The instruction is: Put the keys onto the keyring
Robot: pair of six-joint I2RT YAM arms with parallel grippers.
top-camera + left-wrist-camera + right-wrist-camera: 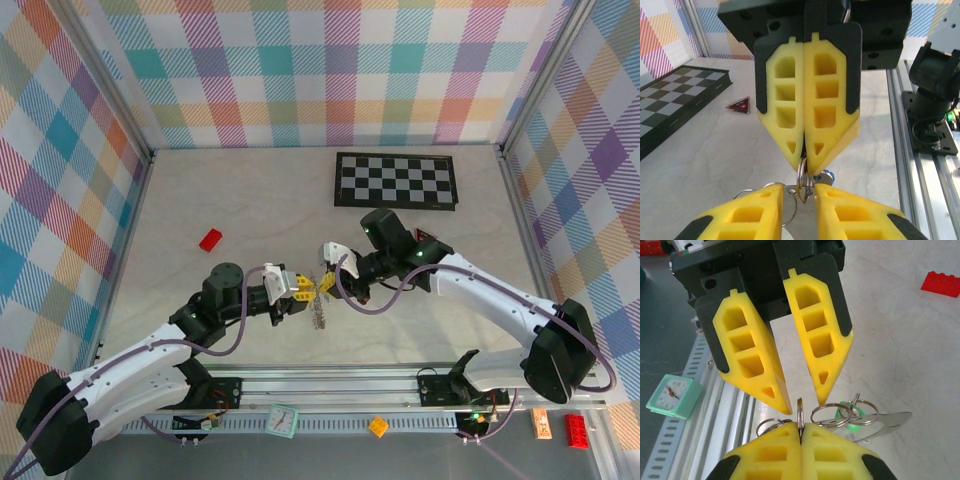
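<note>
My right gripper (800,426) is shut on a thin silver split ring, the keyring (800,412), which stands upright out of its tips. My left gripper (798,188) faces it and is closing, one fingertip on each side of that ring (802,181). More silver rings are linked to it. A green-headed key (850,416) with a silver blade sits beside them, and a blue-headed key (828,176) shows behind the right gripper (805,168). From above, both grippers (300,288) (336,274) meet mid-table and the bunch (320,313) hangs below them.
A chequered board (397,180) lies at the back right, with a small red triangle (422,237) near the right arm. A red block (210,239) sits at the left. A mint clock (283,420) rests on the front rail (400,385).
</note>
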